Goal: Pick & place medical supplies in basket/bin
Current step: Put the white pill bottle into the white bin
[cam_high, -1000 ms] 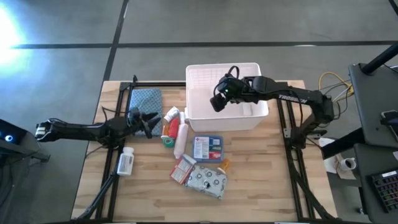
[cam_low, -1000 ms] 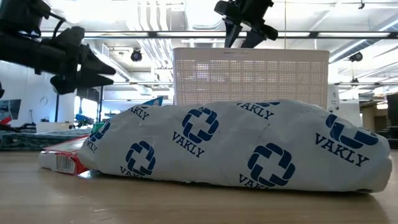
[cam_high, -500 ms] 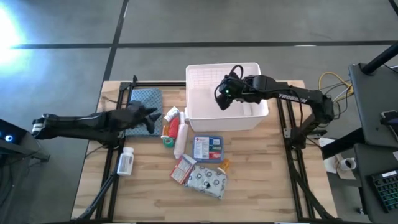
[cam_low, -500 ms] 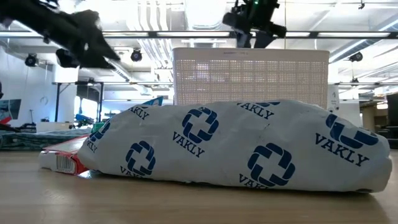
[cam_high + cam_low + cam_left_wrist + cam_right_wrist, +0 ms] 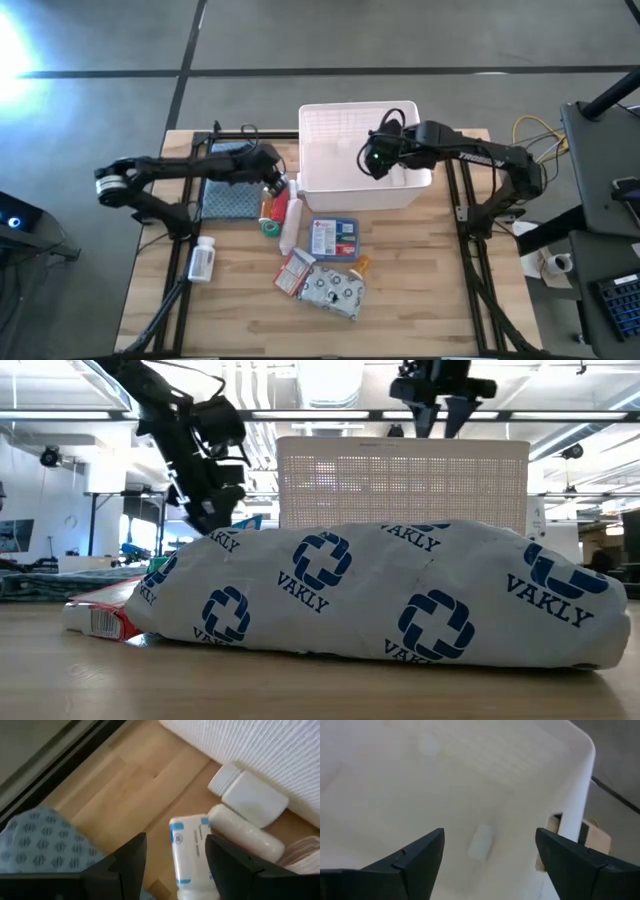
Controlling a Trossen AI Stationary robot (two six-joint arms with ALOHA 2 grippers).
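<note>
The wooden table (image 5: 160, 300) carries everything. At its far middle sits the white bin (image 5: 355, 125), a big tub with latticed walls; in the low view its wall (image 5: 400, 485) rises behind the other things. The right gripper (image 5: 372, 160) hangs over the bin's inside, and its wrist view shows its two fingers (image 5: 407, 857) spread wide apart with nothing between them, looking down on the bin's pale floor (image 5: 420, 795), where one small white item (image 5: 481, 841) lies. In the low view this gripper (image 5: 440, 415) shows above the bin's rim.

Left of the bin lies a folded patterned cloth (image 5: 225, 190), partly under the left arm. The left gripper (image 5: 272, 172) hovers low between the cloth and the bin, just above the supplies at the bin's left wall. Its fingers (image 5: 127, 860) stand apart, empty, on either side of a white bottle with blue print (image 5: 187, 850) below them; I cannot tell whether they touch it. Just beside that bottle lie a second white bottle (image 5: 247, 795), close against the bin wall, and a pale tube (image 5: 245, 832).

Nearest the low camera lies the silvery pouch (image 5: 380, 595), printed with blue crosses; from above it (image 5: 335, 290) sits at the front of the cluster, touching the red-and-white packet (image 5: 295, 270). The flat blue-and-white box (image 5: 333, 238) lies between the pouch and the bin. A red-and-white tube (image 5: 290, 222) lies left of the box, with a green roll (image 5: 270, 227) beside it. A white pill bottle (image 5: 202, 262) lies apart, further left. A small orange item (image 5: 361, 266) rests by the pouch's right corner.
</note>
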